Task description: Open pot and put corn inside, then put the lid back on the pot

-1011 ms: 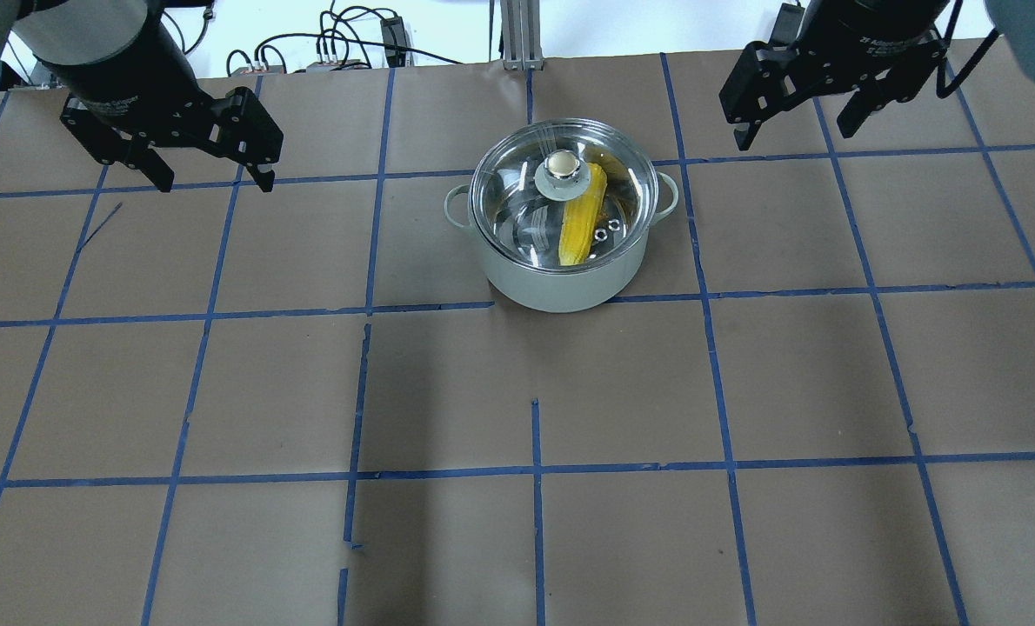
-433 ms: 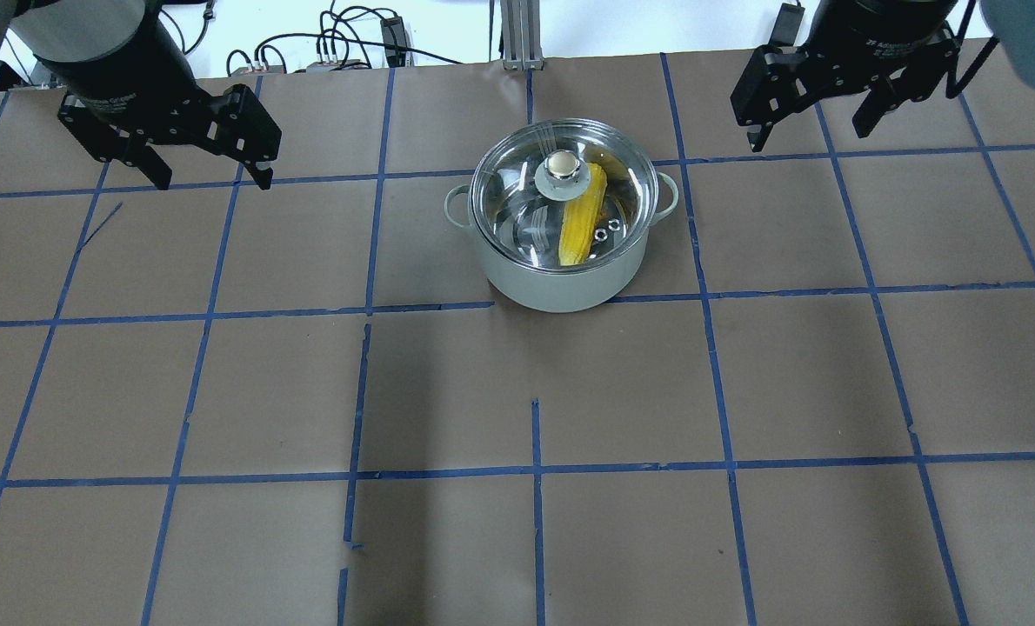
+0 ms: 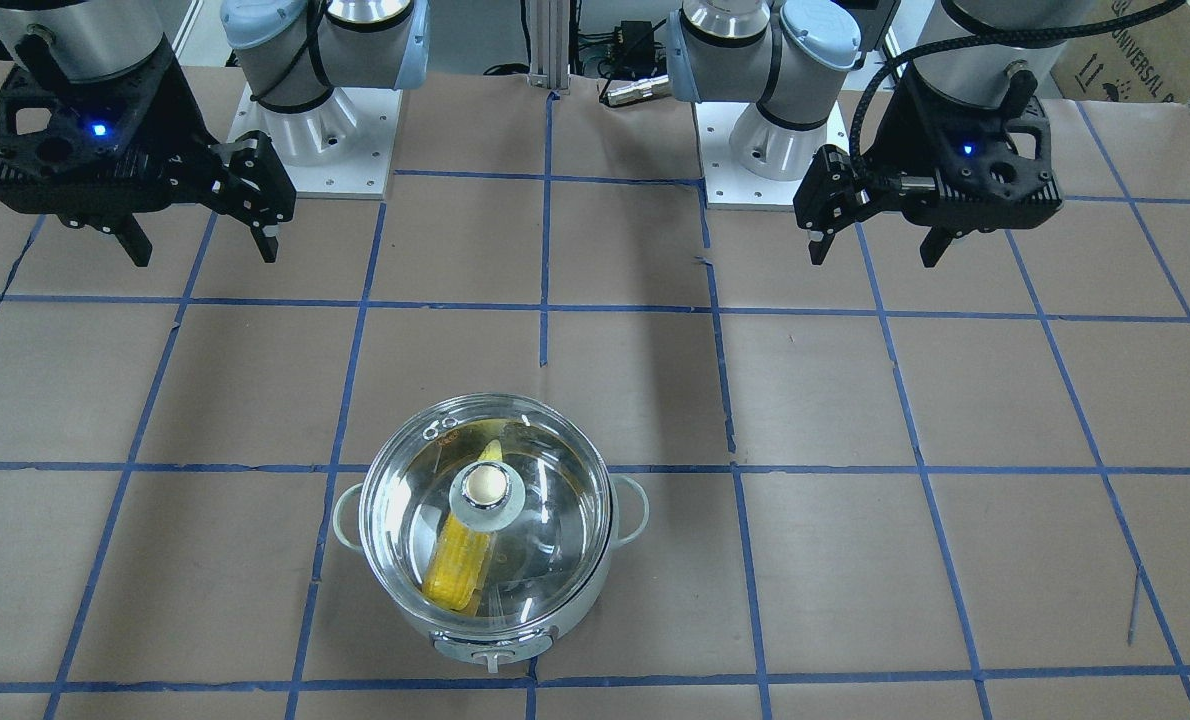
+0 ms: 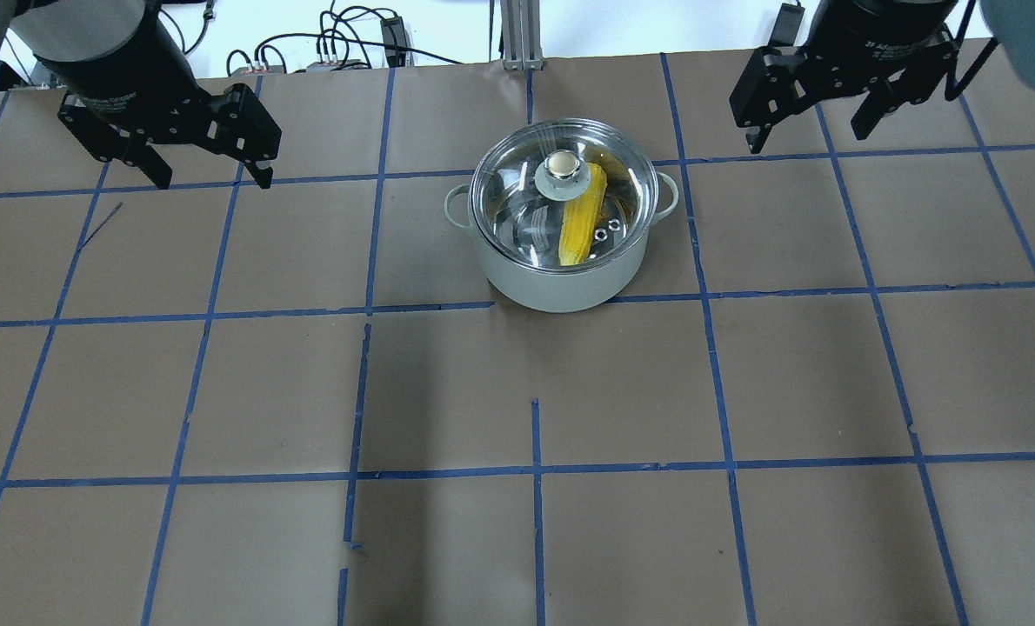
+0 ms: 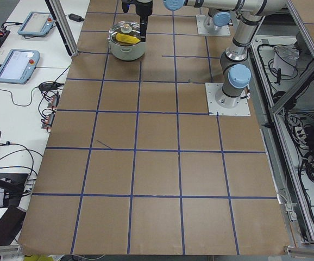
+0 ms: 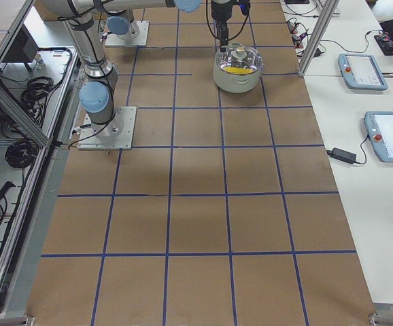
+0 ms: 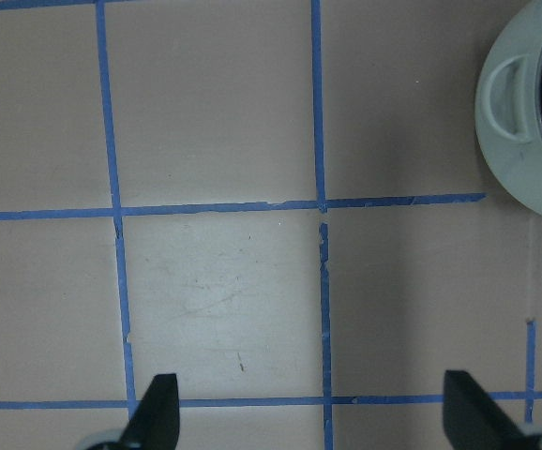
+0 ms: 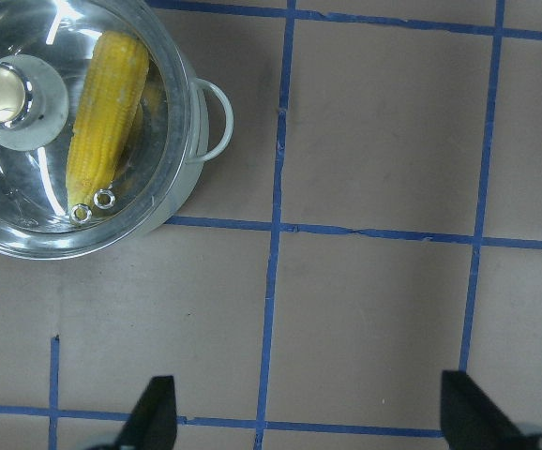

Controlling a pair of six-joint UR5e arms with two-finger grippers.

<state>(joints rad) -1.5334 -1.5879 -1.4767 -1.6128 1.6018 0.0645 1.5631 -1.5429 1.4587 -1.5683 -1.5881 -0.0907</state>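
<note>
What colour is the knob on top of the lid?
Pale grey knob with a beige-gold top, clearest in the right wrist view.

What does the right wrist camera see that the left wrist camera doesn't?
Only the right wrist view shows the corn lying under the clear lid, and the lid's knob. Only the left wrist view shows the loop handle on the other side. Both show part of the pot, the brown table with blue tape lines, and two dark fingers spread wide apart at the bottom edge.

Even light; glare on lid (image 4: 526, 209); wrist views seemingly soft.
</note>
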